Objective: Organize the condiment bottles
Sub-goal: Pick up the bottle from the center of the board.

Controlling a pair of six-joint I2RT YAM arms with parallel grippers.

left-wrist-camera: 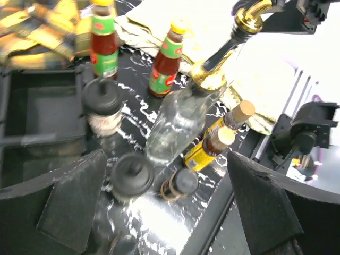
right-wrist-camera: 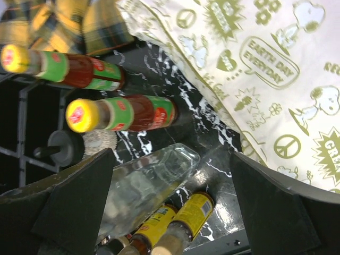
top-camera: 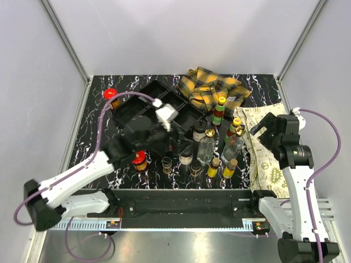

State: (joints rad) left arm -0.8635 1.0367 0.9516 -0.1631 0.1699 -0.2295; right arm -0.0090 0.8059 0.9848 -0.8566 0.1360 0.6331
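Arms point(top-camera: 77, 178) angle inward, left end effector point(top-camera: 176, 141) and right end effector point(top-camera: 262, 127) agape.

Clear glass bottle point(left-wrist-camera: 175, 125), shiny gold spout point(left-wrist-camera: 249, 13); glossy marbled tabletop point(top-camera: 98, 93); woven plaid cloth point(top-camera: 205, 87).

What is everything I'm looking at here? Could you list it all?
table: one, black with white veins, under everything
tray: one, black, divided, back middle
plaid cloth: one, yellow and dark, bunched right of the tray
printed cloth: one, cream with olive cartoons, right side
red-lidded jars: two, amber, one back left, one front left
sauce bottles: two, red with yellow caps, back of the cluster
glass bottles: two it seems, clear with gold spouts, mid cluster
shakers: at least three, black-capped, left part of the cluster
small bottles: two, yellow labels, tan caps, front
left arm, right arm: white and black
left pincer, right pincer: black, open, empty
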